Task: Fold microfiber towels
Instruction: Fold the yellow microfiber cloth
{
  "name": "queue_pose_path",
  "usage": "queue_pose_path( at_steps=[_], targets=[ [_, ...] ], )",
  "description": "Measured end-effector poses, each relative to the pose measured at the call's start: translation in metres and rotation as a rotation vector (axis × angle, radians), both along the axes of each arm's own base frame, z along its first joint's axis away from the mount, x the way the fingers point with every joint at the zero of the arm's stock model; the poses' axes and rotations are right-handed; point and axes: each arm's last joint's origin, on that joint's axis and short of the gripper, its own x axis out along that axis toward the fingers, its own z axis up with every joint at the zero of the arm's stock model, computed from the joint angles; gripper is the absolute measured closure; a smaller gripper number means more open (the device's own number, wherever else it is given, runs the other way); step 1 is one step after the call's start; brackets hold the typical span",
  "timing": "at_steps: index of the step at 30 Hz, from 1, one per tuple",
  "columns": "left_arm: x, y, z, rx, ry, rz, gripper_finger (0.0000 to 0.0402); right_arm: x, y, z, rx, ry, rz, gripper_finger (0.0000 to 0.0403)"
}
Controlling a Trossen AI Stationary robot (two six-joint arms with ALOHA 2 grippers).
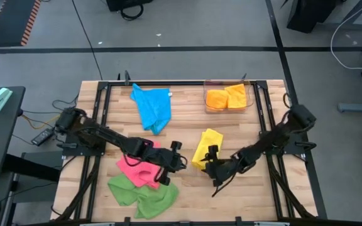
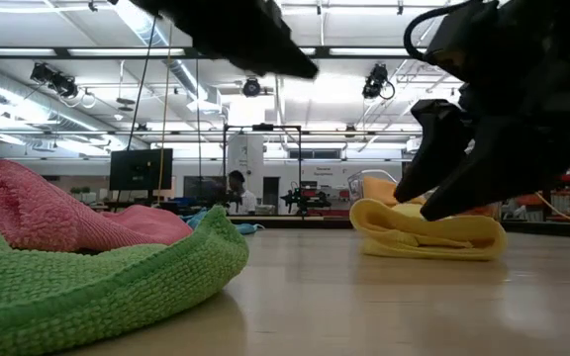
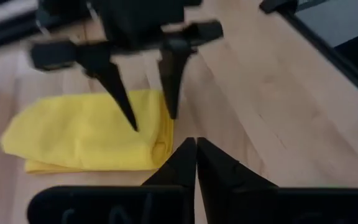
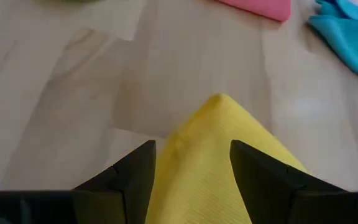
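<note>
A folded yellow towel (image 1: 207, 144) lies flat on the wooden table, right of centre. My right gripper (image 1: 208, 159) is open and slants down over the towel's near end, one finger on each side of it (image 4: 194, 168). My left gripper (image 1: 176, 152) is shut and holds nothing. It hovers above the bare wood between the yellow towel and a crumpled pink towel (image 1: 140, 168). A green towel (image 1: 142, 192) lies bunched at the near edge, partly under the pink one. A blue towel (image 1: 153, 107) lies at the back. My right gripper's open fingers (image 3: 124, 102) come down slanting from the table's right. They straddle the yellow towel's near end (image 3: 155, 140), which lies flat on the table. I cannot tell whether the fingertips touch the cloth.
A clear bin (image 1: 250, 94) at the back right holds orange towels (image 1: 226, 98). Bare wood lies between the two grippers and along the near right of the table. The black frame rails (image 1: 266, 119) run along the table's sides.
</note>
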Motion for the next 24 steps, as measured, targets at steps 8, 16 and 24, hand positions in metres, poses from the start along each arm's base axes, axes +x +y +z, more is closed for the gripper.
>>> queue_pose_path(
  at_steps=[8,16,24],
  targets=[
    [-0.040,0.025,0.007,-0.046,-0.180,0.028,0.0389,0.013,0.020,-0.011,-0.049,0.028,-0.028,0.0187],
    [-0.068,0.047,0.011,-0.091,-0.263,0.086,0.0381,0.014,0.023,-0.024,-0.141,0.073,-0.094,0.0187],
    [-0.083,0.051,0.013,-0.118,-0.302,0.097,0.0388,0.012,0.026,-0.030,-0.150,0.077,-0.112,0.0187]
  ],
)
